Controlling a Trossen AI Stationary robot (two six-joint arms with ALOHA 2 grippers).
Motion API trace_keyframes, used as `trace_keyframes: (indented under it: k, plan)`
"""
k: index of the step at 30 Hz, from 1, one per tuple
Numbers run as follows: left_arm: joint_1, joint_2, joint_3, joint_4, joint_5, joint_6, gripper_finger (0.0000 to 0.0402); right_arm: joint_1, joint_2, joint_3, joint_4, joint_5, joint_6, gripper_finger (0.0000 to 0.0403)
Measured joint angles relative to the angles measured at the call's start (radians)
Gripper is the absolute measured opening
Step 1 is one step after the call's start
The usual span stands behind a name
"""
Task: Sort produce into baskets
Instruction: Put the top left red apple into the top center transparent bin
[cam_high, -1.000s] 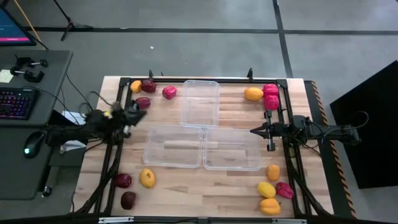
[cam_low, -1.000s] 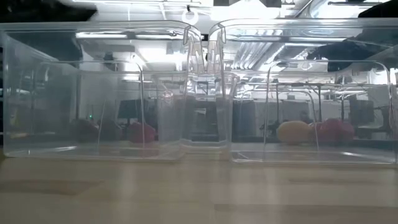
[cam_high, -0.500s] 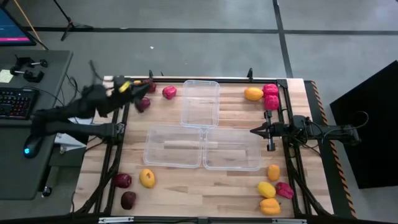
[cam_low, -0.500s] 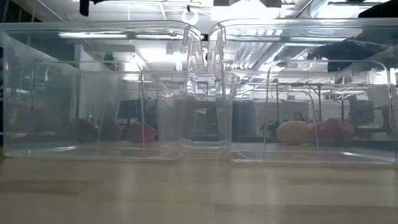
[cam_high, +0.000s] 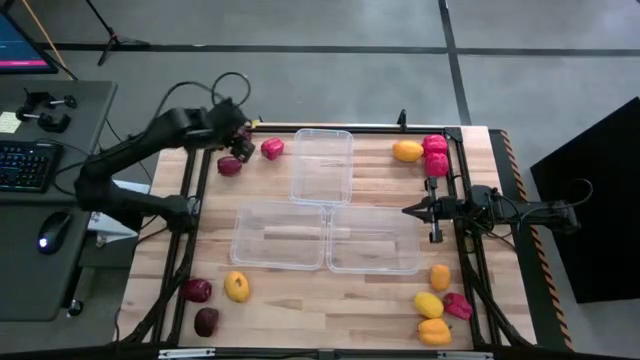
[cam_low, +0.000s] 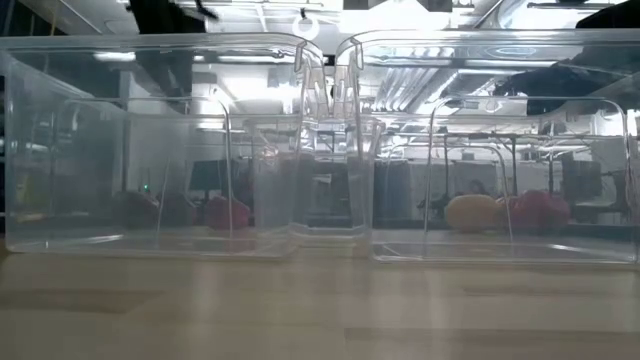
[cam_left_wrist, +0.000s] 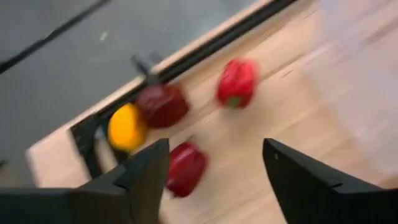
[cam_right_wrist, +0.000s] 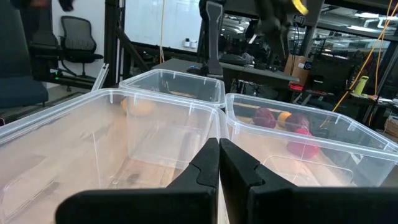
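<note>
Three clear baskets (cam_high: 322, 165), (cam_high: 279, 235), (cam_high: 374, 240) stand mid-table. Produce lies in the corners. At the far left are a red pepper (cam_left_wrist: 236, 82), a dark maroon piece (cam_left_wrist: 163, 104), a yellow one (cam_left_wrist: 126, 127) and another red-maroon one (cam_left_wrist: 185, 168). My left gripper (cam_high: 240, 142) hangs open above this group, touching nothing. My right gripper (cam_high: 406, 210) is shut and empty, pointing toward the table's left over the right near basket's edge (cam_right_wrist: 224, 99).
An orange piece (cam_high: 407, 151) and two red peppers (cam_high: 436, 154) lie at the far right. Maroon and yellow pieces (cam_high: 237, 287) lie at the near left, and orange, yellow and red ones (cam_high: 434, 305) at the near right. A desk with a keyboard (cam_high: 25, 165) stands left of the table.
My left arm has moved from the table's left edge and swung toward the far edge. Its gripper now hangs over the produce in the far left corner. The right arm and the produce have kept still.
</note>
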Motion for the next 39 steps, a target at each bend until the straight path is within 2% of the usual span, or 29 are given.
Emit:
trace_keyframes:
  k: [2, 6, 9, 13, 17, 23, 27, 32, 39]
  plan:
    - [0.054, 0.058, -0.007, -0.025, 0.038, 0.051, 0.0278, 0.000, 0.000, 0.000, 0.000, 0.000, 0.000, 0.0000]
    - [0.145, 0.176, -0.008, -0.079, 0.210, 0.153, 0.0297, 0.000, 0.000, 0.000, 0.000, 0.000, 0.000, 0.0000]
    - [0.168, 0.255, -0.008, -0.099, 0.253, 0.231, 0.0300, 0.000, 0.000, 0.000, 0.000, 0.000, 0.000, 0.0000]
    - [0.177, 0.322, -0.008, -0.095, 0.256, 0.338, 0.0301, 0.000, 0.000, 0.000, 0.000, 0.000, 0.000, 0.0000]
    - [0.185, 0.347, -0.025, -0.081, 0.264, 0.351, 0.0301, 0.000, 0.000, 0.000, 0.000, 0.000, 0.000, 0.0000]
    - [0.203, 0.251, -0.239, -0.004, 0.266, 0.332, 0.0301, 0.000, 0.000, 0.000, 0.000, 0.000, 0.000, 0.0000]
    - [0.227, 0.207, -0.333, 0.093, 0.254, 0.333, 0.0301, 0.000, 0.000, 0.000, 0.000, 0.000, 0.000, 0.0000]
    - [0.256, 0.214, -0.350, 0.142, 0.194, 0.348, 0.0301, 0.000, 0.000, 0.000, 0.000, 0.000, 0.000, 0.0000]
    - [0.261, 0.252, -0.350, 0.147, 0.141, 0.455, 0.0301, 0.000, 0.000, 0.000, 0.000, 0.000, 0.000, 0.0000]
